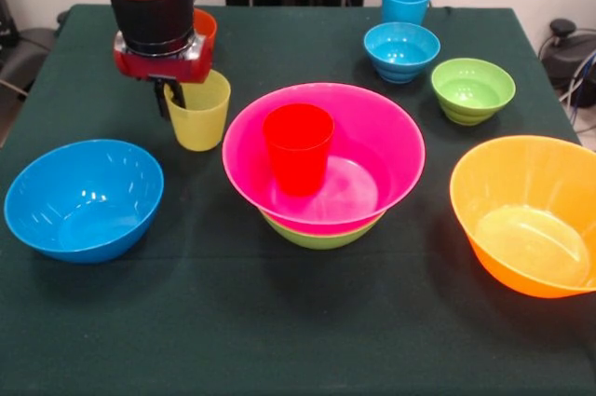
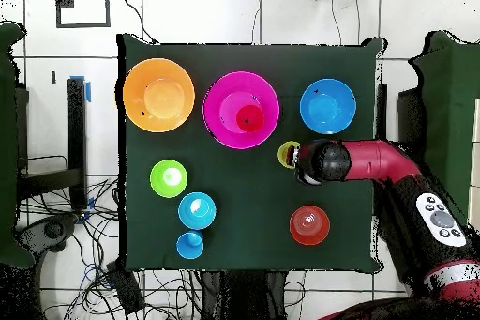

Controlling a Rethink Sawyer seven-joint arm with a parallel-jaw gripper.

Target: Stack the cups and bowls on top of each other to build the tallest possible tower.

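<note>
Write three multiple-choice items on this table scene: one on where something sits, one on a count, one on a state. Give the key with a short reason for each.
1. Where does the red cup stand?
A. inside the large pink bowl
B. inside the large yellow-orange bowl
C. on the bare cloth

2. How many blue bowls are on the table?
A. one
B. two
C. three

3. What is the state of the yellow cup under the gripper?
A. tipped on its side
B. upside down
C. upright, mouth up

Key:
1 A: the red cup stands upright in the pink bowl, which rests in a green bowl.
2 B: a medium blue bowl at the front view's left and a small blue bowl near the blue cup.
3 C: its open rim faces up, with a gripper finger reaching down at it.
</note>
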